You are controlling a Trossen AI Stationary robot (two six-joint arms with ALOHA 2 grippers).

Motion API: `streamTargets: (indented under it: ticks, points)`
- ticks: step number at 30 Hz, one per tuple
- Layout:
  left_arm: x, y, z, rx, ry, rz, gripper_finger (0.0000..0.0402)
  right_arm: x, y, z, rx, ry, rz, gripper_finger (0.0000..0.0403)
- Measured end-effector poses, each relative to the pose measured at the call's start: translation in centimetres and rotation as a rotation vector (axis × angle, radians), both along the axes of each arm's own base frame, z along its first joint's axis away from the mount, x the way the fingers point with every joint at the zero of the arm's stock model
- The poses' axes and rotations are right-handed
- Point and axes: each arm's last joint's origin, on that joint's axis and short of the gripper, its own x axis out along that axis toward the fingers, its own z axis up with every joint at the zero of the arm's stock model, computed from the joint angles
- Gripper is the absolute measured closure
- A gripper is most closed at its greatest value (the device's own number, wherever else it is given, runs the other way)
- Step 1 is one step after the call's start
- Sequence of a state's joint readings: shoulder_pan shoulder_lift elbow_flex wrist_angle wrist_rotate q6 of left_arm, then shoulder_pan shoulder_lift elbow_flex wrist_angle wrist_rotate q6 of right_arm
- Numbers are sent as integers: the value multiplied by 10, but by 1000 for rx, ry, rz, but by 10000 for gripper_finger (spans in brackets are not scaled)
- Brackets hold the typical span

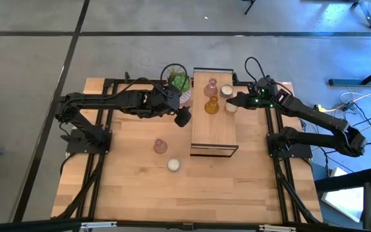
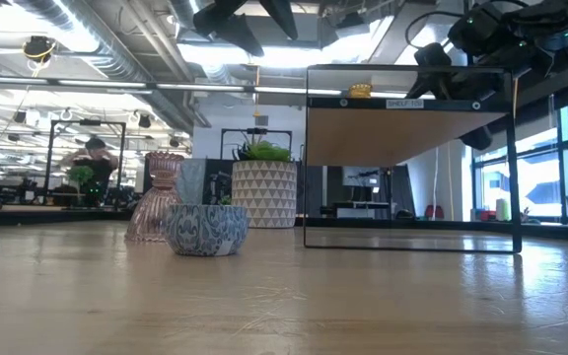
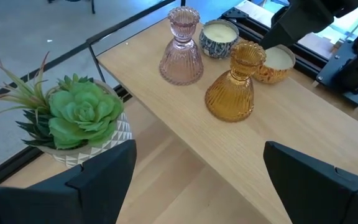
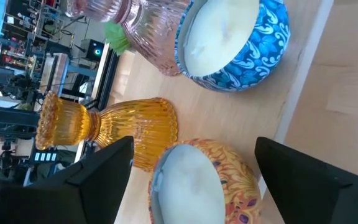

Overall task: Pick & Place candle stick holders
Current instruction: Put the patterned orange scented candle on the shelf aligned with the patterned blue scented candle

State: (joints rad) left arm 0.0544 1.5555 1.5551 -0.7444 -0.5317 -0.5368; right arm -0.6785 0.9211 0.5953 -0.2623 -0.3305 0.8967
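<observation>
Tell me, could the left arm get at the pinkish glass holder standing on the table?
Probably yes. The left tool hangs open beside the stand, and the pinkish holder stands just below it in the high view, with bare table between.

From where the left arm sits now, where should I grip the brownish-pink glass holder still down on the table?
Take the brownish-pink glass holder at its narrow neck, coming straight down from above. It stands upright, its body flares wide below, and the cream-white holder sits apart, leaving room for the left gripper.
</observation>
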Motion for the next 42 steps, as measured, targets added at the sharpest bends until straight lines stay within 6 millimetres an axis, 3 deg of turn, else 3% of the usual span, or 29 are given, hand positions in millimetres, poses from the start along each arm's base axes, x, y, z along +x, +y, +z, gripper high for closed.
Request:
streamTargets:
  ticks: [8,16,19,24,28,32,36,42]
  points:
    - [0,0,0,1,1,1,52,-1,-3,4,-45,26,-85,64]
    - [-2,0,-2,-1,23,3,52,-5,-4,34,-148,59,-168,64]
    - [-2,0,-3,-5,35,6,52,-8,2,52,-193,27,-55,64]
    - [-3,0,-3,-11,34,8,52,-21,24,78,-217,-55,321,64]
    - [-3,0,-3,-12,37,1,52,-35,40,85,-179,-83,486,64]
    - [-3,-1,-3,-17,41,-13,52,-47,51,84,-155,-81,540,64]
    - [-3,-1,-3,-16,43,-14,52,-54,55,80,-129,-10,506,64]
    - [-3,0,-3,-17,37,0,52,-67,52,63,-54,340,167,94]
